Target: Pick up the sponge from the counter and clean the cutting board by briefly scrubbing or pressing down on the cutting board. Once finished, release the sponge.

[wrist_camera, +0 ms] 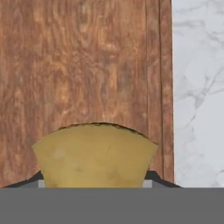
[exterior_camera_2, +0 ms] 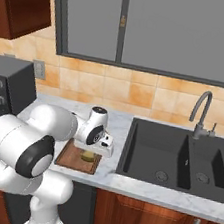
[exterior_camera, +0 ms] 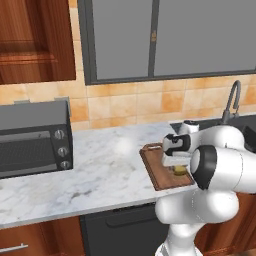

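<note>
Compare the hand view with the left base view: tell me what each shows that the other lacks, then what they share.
Hand view alone: the wood grain of the cutting board up close, with the sponge held between the finger tips right over it. Left base view alone: the microwave, the faucet, the window and the arm's white body. Both: the sponge, the board and the marble counter.

Yellow sponge (wrist_camera: 95, 155) pressed on wood cutting board (wrist_camera: 78, 65) (board on marble counter (exterior_camera: 100, 175)).
</note>
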{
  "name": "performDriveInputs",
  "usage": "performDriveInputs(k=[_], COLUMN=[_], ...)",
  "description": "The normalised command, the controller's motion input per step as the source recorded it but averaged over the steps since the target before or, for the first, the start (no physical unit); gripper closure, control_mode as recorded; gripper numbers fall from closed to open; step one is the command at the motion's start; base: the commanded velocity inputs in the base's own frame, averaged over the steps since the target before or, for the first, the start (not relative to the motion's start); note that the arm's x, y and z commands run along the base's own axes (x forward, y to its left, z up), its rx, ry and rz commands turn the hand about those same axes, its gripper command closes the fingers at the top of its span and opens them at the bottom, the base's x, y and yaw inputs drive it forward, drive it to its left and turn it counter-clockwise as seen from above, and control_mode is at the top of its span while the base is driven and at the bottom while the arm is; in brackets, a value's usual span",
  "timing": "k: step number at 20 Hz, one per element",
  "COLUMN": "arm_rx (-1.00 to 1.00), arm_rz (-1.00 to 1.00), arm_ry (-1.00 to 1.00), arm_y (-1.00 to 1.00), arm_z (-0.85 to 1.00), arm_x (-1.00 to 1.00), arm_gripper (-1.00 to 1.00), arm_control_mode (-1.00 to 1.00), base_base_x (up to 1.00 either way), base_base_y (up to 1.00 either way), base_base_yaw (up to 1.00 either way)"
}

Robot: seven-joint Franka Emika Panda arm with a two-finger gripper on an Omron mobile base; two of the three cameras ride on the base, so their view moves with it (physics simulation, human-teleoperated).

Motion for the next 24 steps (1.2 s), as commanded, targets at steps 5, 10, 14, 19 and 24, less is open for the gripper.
performDriveInputs(k=[5, 10, 14, 19, 24], arm_rx=[0.0, 0.0, 0.0, 0.02, 0.01], arm_rz=[0.0, 0.0, 0.0, 0.0, 0.0], arm_ry=[-0.23, -0.13, -0.01, -0.02, 0.0], arm_y=[0.0, 0.0, 0.0, 0.0, 0.0], arm_z=[-0.04, -0.26, -0.46, 0.04, -0.05], arm_x=[0.0, 0.04, 0.12, 0.51, 0.4], arm_gripper=[1.0, 1.0, 1.0, 1.0, 1.0], arm_control_mode=[-1.0, -1.0, -1.0, -1.0, -1.0], base_base_x=[0.0, 0.0, 0.0, 0.0, 0.0], base_base_y=[0.0, 0.0, 0.0, 0.0, 0.0], base_base_yaw=[0.0, 0.0, 0.0, 0.0, 0.0])
